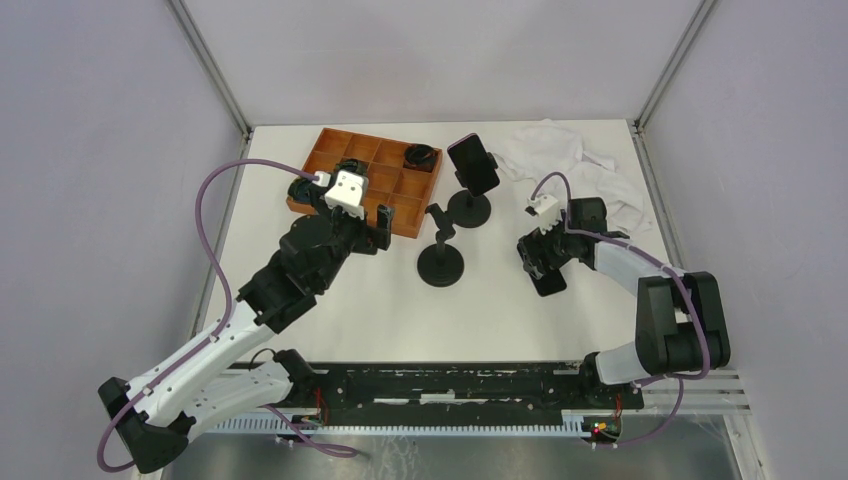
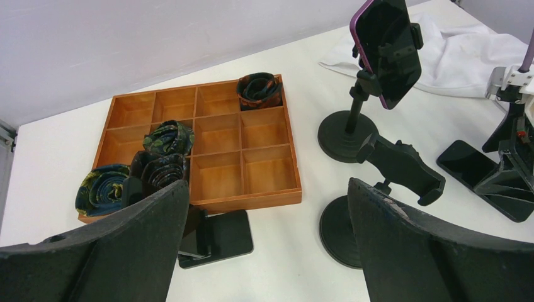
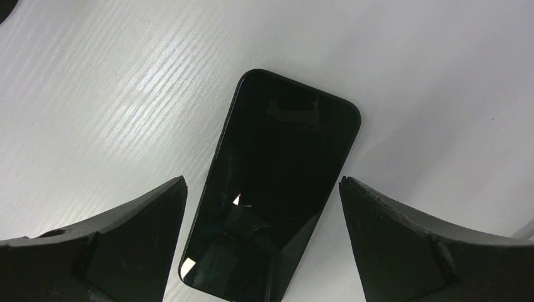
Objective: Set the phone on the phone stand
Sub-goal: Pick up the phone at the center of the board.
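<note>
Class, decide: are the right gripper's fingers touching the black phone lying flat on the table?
Apart. The right wrist view shows white table between the phone and each of the open right fingers.

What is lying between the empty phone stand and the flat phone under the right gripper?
Nothing. In the top view the table between the empty stand and that phone is bare, and the left wrist view shows the same open stretch.

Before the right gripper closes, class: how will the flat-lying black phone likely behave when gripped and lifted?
The phone is probably rigid, a flat slab. Its glossy, reflective face suggests it is slippery. Lying flush on the table, its thin edges look hard to catch.
</note>
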`<state>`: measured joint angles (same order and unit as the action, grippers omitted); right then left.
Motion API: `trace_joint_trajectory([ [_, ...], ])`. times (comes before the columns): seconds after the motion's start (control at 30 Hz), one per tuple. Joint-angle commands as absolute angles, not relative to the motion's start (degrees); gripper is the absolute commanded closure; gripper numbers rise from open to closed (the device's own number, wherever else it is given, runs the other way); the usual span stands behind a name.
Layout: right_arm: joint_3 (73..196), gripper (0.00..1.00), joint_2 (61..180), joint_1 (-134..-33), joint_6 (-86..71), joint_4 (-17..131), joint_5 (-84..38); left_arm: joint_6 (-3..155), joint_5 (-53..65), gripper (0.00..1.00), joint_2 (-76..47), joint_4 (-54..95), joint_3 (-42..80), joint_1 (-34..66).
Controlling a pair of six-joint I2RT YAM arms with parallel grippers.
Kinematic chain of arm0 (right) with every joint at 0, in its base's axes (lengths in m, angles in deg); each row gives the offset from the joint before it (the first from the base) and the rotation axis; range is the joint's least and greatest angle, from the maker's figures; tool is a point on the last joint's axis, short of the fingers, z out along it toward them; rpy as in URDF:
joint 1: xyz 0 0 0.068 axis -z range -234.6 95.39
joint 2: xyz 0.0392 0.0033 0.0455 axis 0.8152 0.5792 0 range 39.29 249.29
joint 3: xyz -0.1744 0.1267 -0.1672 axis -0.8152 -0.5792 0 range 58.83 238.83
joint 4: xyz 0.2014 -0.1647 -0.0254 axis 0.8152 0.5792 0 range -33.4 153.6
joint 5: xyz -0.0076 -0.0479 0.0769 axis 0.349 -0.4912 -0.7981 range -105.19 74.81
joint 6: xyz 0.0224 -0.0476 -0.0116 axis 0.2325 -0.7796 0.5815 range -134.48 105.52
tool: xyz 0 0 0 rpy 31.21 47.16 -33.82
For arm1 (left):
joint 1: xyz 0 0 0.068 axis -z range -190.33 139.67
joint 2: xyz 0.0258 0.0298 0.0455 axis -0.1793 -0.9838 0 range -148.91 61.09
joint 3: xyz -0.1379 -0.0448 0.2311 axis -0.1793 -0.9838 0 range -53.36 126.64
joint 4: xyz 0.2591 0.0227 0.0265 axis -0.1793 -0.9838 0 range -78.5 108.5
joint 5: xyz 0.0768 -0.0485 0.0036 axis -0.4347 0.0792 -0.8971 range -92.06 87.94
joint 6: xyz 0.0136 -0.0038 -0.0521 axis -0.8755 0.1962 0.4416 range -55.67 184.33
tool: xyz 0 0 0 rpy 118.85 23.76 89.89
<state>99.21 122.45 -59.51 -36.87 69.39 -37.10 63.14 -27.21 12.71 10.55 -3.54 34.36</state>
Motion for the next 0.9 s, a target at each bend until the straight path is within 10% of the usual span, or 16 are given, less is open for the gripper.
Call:
trace_joint_trajectory([
  [0.0, 98.7, 0.02, 121.8, -60.4, -35.7, 67.7, -36.6, 60.7, -27.4, 0.00, 13.1, 13.1, -3.7, 33.9],
  [0.87, 97.4, 0.02, 118.0, -61.7, -37.4, 65.7, -32.5, 60.7, -27.4, 0.00, 13.1, 13.1, -3.7, 33.7],
])
